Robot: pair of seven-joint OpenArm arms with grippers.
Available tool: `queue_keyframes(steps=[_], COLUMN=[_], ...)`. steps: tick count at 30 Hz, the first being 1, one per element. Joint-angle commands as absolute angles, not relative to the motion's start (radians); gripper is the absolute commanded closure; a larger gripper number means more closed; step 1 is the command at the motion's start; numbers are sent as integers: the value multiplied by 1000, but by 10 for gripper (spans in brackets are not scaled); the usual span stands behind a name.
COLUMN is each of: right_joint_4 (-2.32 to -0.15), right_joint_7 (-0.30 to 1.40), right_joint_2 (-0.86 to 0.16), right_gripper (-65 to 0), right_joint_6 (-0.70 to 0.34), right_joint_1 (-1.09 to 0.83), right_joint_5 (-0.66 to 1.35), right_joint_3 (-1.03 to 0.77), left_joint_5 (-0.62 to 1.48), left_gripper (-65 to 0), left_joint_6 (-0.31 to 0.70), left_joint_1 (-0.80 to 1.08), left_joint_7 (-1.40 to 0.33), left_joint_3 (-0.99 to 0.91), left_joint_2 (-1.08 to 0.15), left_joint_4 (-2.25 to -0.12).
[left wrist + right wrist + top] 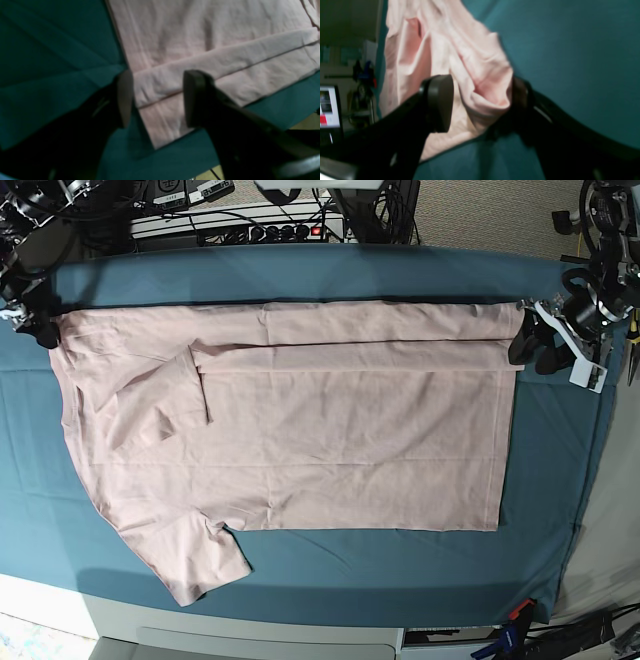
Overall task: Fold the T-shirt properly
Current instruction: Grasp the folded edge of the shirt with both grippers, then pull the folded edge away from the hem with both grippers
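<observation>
The pale pink T-shirt [300, 440] lies spread flat, plain side up, with a band along its far edge folded over. One sleeve [165, 395] is tucked onto the body and the other sleeve [200, 565] sticks out at the near left. My left gripper [530, 340] stands open at the far right corner; in the left wrist view its jaws [158, 100] straddle the folded hem [225, 65]. My right gripper [40, 330] is open at the far left corner, and a bunched edge of the shirt [480, 82] sits between its fingers [440, 102].
A teal cloth sheet [300, 275] covers the table under the shirt and reaches past it on every side. Cables and a power strip [240, 225] run behind the far edge. A monitor [328, 107] stands off the table. Clamps [510, 630] grip the near right edge.
</observation>
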State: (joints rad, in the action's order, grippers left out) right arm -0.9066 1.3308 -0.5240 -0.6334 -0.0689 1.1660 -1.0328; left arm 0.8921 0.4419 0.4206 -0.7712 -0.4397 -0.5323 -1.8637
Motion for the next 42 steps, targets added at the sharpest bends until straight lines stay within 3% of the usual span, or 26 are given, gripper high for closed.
queue_keyframes(steps=[1, 6, 17, 25, 33, 42], right_joint_4=[-918, -918, -918, -918, -918, -918], right_joint_7=[1340, 1371, 1374, 1377, 1377, 1377], right_joint_2=[-551, -551, -551, -551, -551, -551], right_gripper=[-323, -1, 0, 0, 0, 0], right_joint_6=[-640, -675, -688, -688, -688, -688], right_joint_1=[-64, -64, -64, -64, -64, -64], right_joint_5=[1171, 1171, 1208, 1209, 1208, 1208], right_joint_3=[-1020, -994, -997, -997, -997, -997], left_joint_5=[914, 992, 1048, 1079, 1286, 1333], left_gripper=[-330, -330, -330, -330, -330, -328], left_joint_6=[446, 394, 350, 335, 463, 470], left_joint_1=[415, 422, 537, 464, 419, 418], left_joint_7=[-768, -898, -942, -944, -1025, -1034], left_joint_3=[-448, -448, -448, -448, -448, -448], left_joint_2=[-549, -554, -626, -626, -625, -618], left_joint_4=[-1877, -1877, -1865, -1657, -1553, -1553])
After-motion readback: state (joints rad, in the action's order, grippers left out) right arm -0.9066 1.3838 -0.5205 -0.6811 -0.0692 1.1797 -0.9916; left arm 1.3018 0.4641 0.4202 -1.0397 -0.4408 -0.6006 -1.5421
